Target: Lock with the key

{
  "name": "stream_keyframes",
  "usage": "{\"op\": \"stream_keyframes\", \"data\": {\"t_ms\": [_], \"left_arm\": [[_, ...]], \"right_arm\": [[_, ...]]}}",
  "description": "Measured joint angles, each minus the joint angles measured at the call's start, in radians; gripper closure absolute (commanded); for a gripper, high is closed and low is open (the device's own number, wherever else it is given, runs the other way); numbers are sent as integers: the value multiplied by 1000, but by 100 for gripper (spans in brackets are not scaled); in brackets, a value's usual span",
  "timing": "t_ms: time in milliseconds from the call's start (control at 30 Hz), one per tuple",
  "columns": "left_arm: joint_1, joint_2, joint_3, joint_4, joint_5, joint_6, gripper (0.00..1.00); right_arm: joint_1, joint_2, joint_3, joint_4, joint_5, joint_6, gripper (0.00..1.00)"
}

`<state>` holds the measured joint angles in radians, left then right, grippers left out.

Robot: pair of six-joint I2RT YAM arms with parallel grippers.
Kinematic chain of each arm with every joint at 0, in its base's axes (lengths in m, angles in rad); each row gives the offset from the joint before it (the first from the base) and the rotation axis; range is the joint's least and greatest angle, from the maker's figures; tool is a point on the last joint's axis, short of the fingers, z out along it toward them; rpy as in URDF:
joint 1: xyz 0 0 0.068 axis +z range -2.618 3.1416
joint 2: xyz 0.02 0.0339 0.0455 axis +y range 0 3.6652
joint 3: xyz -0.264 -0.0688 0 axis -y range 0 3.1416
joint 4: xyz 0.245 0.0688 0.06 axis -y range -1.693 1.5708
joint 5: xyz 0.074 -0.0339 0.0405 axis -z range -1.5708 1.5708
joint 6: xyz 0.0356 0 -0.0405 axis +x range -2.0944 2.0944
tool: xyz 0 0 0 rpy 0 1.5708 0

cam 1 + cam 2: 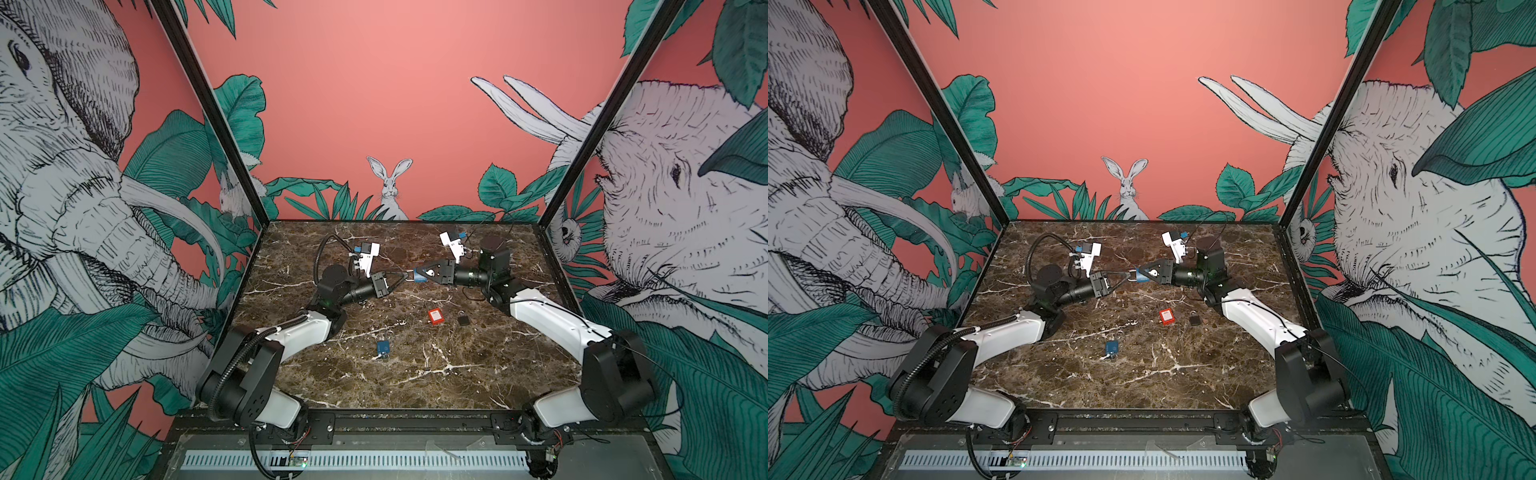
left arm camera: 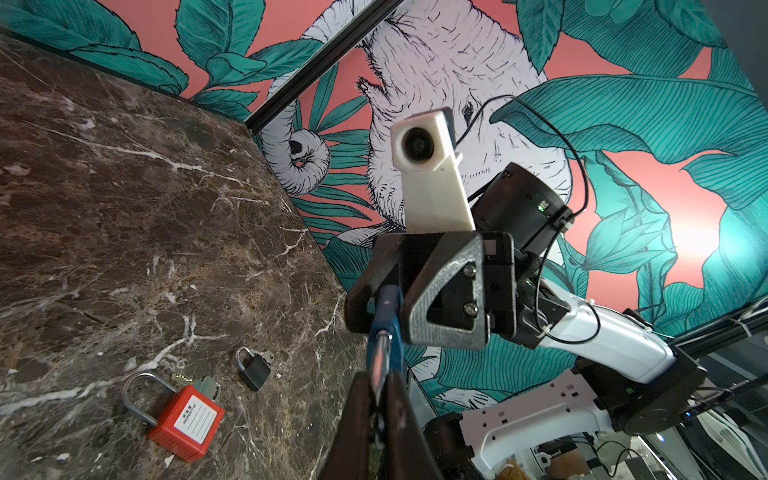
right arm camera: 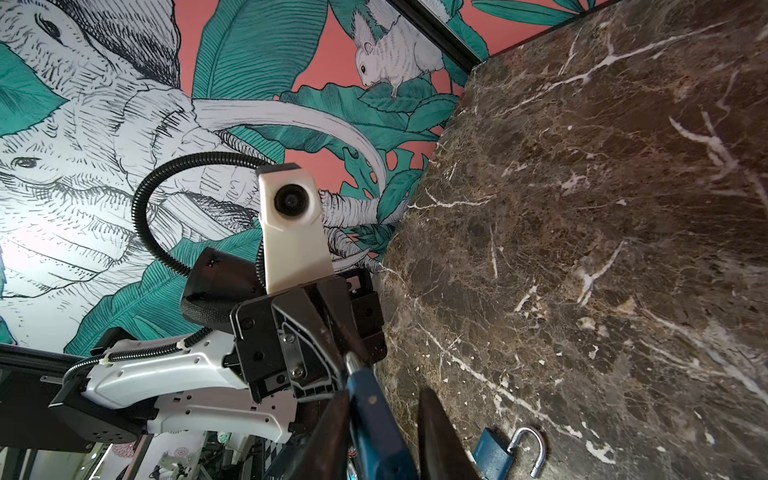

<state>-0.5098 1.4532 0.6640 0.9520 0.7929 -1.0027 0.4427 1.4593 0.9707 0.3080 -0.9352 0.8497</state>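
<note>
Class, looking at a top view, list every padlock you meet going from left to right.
blue padlock on the table → raised blue padlock → red padlock → black padlock

Brown marble tabletop (image 1: pixel 415 374), white-veined. Lying on it: red padlock (image 1: pixel 435 316); small black padlock (image 1: pixel 464 320) just beside; blue padlock (image 1: pixel 383 347), shackle open, apart, nearer front edge.

Brown marble tabletop with white veins (image 1: pixel 415 374). Lying flat on it:
- red plastic-bodied padlock with a white label (image 2: pixel 187 419), keys at its top end
- small black padlock (image 2: pixel 253 369) near it, key alongside
- blue padlock (image 3: pixel 494 453), well apart toward the front, shackle swung open

Walls: pink jungle-print wallpaper (image 1: pixel 374 104) with elephants and a rabbit.
</note>
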Motion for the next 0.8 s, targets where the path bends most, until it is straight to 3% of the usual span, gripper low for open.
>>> {"op": "stream_keyframes", "data": {"t_ms": [567, 800], "left_arm": [[12, 58, -10, 101, 34, -59, 100], [13, 77, -10, 171, 43, -94, 100]], "right_arm": [[-22, -34, -58, 50, -26, 49, 69], [-26, -54, -69, 80, -34, 60, 73]]}}
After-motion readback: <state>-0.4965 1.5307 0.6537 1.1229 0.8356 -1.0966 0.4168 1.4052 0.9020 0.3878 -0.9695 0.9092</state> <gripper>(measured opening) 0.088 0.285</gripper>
